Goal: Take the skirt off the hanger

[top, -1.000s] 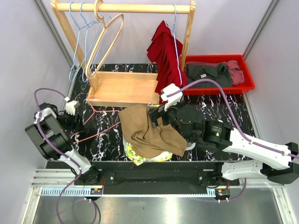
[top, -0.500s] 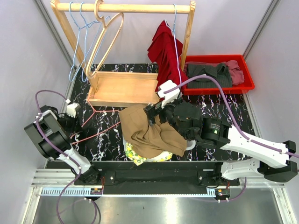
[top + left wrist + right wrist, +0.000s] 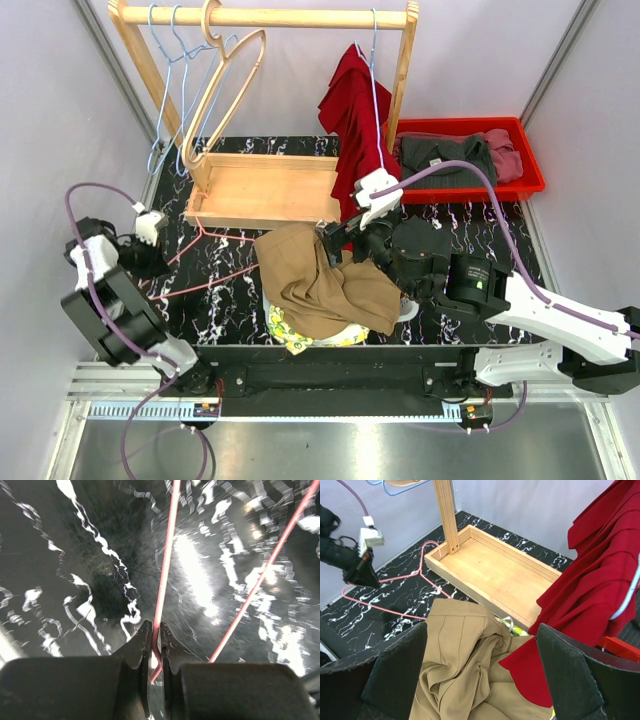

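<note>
Marbled table (image 3: 220, 312), left end effector (image 3: 155, 630) clamped on pink hanger (image 3: 167, 555)

A wooden clothes rack (image 3: 265, 17) stood at the back of the black marbled table (image 3: 480, 225), its tray-like wooden base (image 3: 265, 190) resting on the tabletop. On its rail hung a wooden hanger (image 3: 225, 90) beside some blue wire hangers (image 3: 165, 90), and near the right post a red garment (image 3: 350, 110). Just right of the rack sat a red bin (image 3: 530, 170) holding a dark shirt (image 3: 445, 155) and a pink garment (image 3: 503, 152). A yellow patterned cloth (image 3: 285, 330) peeked out at the table's near edge
</note>
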Action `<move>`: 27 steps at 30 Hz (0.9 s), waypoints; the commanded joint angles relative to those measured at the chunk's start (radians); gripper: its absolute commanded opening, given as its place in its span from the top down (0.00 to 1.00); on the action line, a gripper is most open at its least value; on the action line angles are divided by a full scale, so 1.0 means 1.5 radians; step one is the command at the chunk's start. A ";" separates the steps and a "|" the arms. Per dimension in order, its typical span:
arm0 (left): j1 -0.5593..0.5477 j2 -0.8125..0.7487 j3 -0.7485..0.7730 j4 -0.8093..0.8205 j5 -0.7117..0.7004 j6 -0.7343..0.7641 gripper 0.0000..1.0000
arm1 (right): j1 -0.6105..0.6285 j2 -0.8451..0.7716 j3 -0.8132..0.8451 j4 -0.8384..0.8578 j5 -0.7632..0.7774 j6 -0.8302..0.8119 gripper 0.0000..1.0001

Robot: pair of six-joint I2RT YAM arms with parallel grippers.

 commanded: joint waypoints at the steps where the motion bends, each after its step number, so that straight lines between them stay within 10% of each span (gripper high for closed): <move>1: 0.003 -0.116 0.089 -0.170 0.056 0.013 1.00 | 0.004 -0.020 0.001 0.017 -0.011 -0.001 0.03; 9: 0.003 -0.243 0.331 -0.469 0.143 0.065 1.00 | 0.005 -0.020 -0.012 0.057 -0.052 0.000 0.05; 18: -0.007 -0.301 0.505 -0.476 0.159 -0.045 1.00 | 0.005 0.002 -0.052 0.130 -0.091 0.010 0.05; 27: -0.017 -0.432 0.365 -0.477 0.044 0.058 1.00 | 0.004 0.000 -0.068 0.163 -0.078 0.006 0.05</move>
